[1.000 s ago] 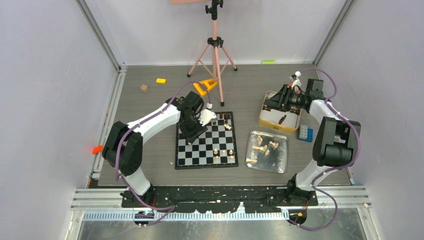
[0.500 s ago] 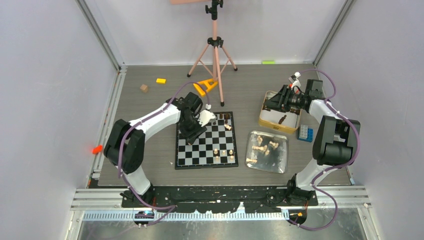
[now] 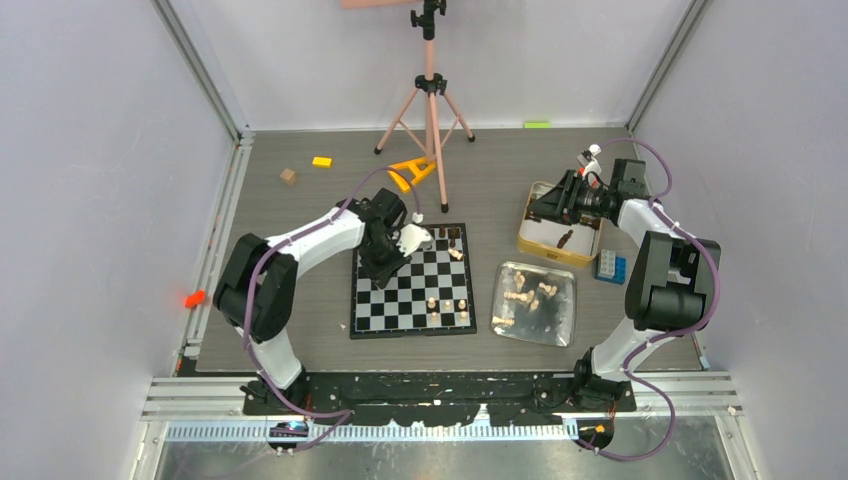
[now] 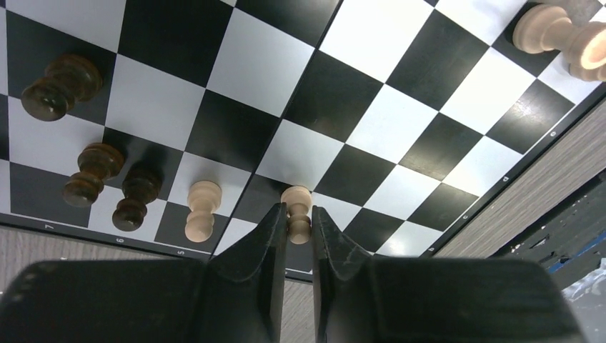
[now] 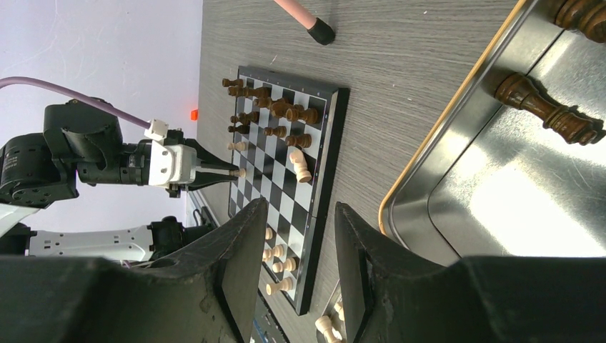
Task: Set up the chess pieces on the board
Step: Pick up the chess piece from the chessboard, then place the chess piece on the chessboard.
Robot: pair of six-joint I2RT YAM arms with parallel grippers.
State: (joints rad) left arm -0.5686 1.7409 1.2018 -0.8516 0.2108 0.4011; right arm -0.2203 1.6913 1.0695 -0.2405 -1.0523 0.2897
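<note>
While between jaws, pawn (image 4: 296,209) beside neighbour (image 4: 202,218)

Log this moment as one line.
left gripper: shut on light tan wooden pawn, at black-and-white checkered chessboard edge | right gripper: open, at gold-rimmed metal tin

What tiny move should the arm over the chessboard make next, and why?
Probably open the left gripper and lift away. Its fingers pinch a light pawn that looks upright in the second row from the board's edge, beside a second light pawn. Whether its base touches the square is unclear, so ease down first.
</note>
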